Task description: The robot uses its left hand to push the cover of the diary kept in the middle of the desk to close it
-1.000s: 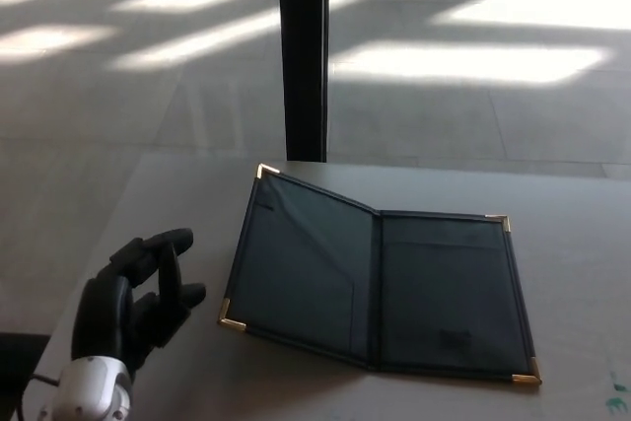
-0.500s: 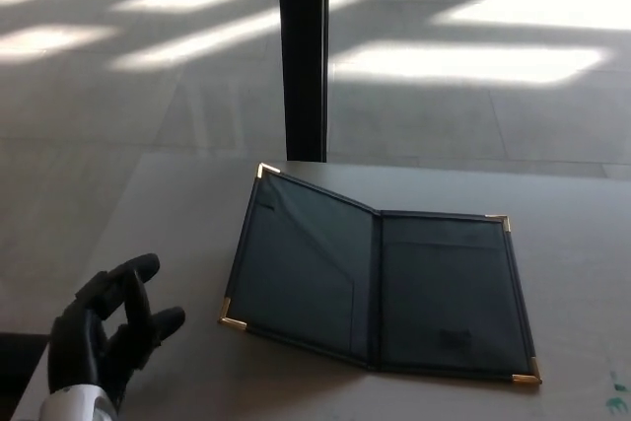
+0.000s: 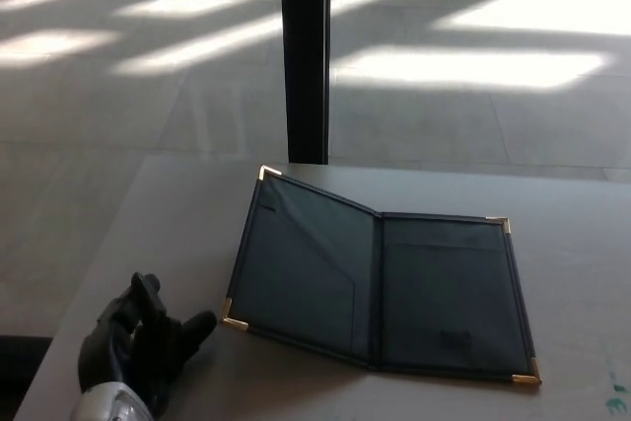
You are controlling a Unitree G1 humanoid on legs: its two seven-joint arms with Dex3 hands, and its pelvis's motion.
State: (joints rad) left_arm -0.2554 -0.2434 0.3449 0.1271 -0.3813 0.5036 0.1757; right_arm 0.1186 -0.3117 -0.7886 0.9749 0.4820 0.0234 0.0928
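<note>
Lying open, dark leathery diary point(image 3: 380, 288), brass-cornered, seemingly stiff covers.

my left hand point(image 3: 143, 342) hovers low at the desk's point(image 3: 177, 234) near-left corner, fingers apart, thumb reaching toward the diary point(image 3: 380, 278). the diary lies open, its left cover point(image 3: 301, 258) tilted up, gold corner just beside my thumb.

Hard sunlight falls in slanted bands across the floor point(image 3: 148, 36) beyond the counter point(image 3: 177, 234), with the brightest patch at upper right blown out to white. The counter itself sits in dim, even shade. The picture is soft and slightly grainy, with dark things losing detail.
</note>
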